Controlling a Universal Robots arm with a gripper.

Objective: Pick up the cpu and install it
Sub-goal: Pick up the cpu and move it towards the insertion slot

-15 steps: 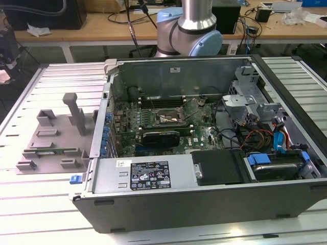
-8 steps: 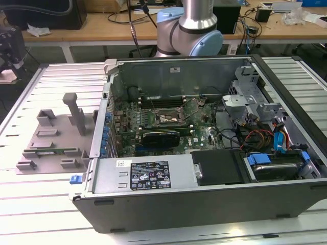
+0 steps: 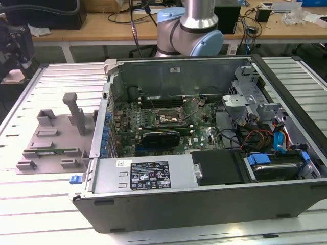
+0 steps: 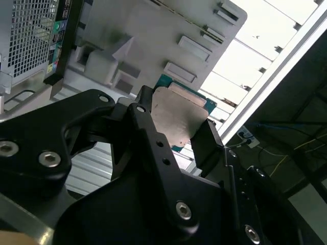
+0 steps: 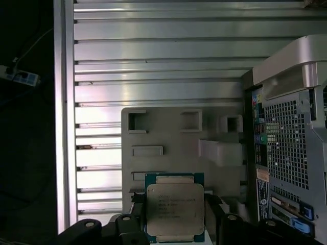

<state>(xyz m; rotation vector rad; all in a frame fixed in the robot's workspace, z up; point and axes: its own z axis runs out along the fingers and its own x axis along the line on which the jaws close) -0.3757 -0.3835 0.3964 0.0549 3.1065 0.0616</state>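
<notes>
Between the two black fingers [image 4: 145, 127] of the gripper [image 4: 179, 125], which are closed on its opposite edges, sits the cpu [image 5: 174, 206]. It is held over the grey fixture plate [image 5: 173, 138] on the slatted table [image 5: 153, 51], beside the computer case [image 5: 286, 138]. The chip looks light, thin and stiff. Its metal lid is probably slippery and its underside delicate, so the green board edges seem the safest hold. The second wrist view shows that edge grip, and the exterior view shows the socket [image 3: 166, 118] inside the case.
</notes>
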